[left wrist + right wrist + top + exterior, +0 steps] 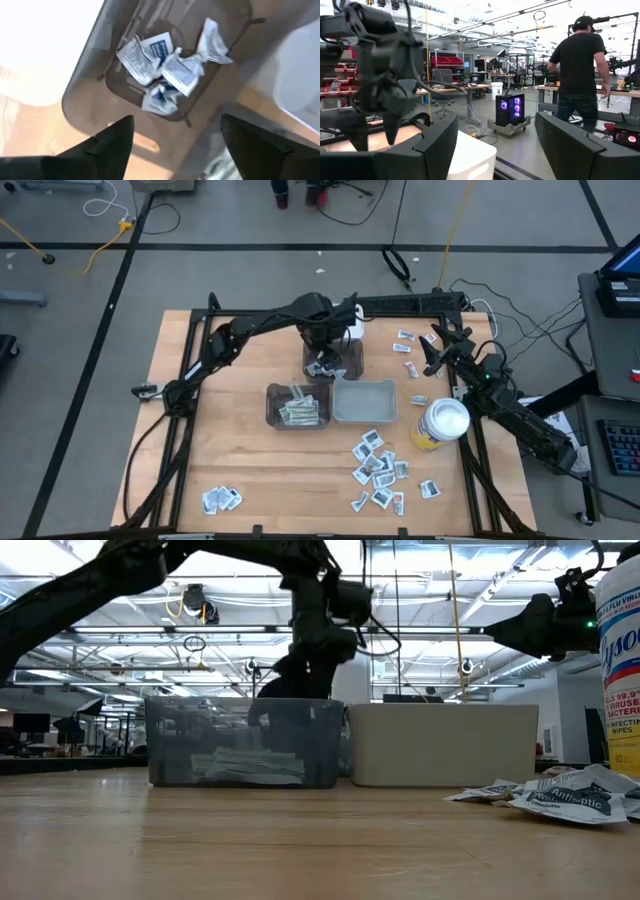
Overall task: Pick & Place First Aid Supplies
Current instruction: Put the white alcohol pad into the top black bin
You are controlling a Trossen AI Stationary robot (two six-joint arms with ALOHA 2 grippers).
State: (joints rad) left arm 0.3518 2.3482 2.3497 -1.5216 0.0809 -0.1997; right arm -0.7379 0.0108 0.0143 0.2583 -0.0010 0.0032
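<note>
My left gripper [327, 350] hangs open and empty over the far smoky-grey bin [333, 362]. In the left wrist view [175, 145] its fingers stand above several crumpled white and blue sachets [165, 65] lying on that bin's floor. A second dark bin [297, 405] holds narrow white strip wrappers. More white sachets lie loose on the table at the near right [380, 465], the near left [222, 498] and the far right [405, 342]. My right gripper [440, 348] waits open and empty above the table's right edge, pointing level toward the left arm [495, 145].
A pale grey bin [365, 400] stands right of the strip bin. A yellow canister with a white lid [440, 423] stands at the right, near the loose sachets. Bare wood lies at the table's left and near middle. A person [577, 65] stands in the room beyond.
</note>
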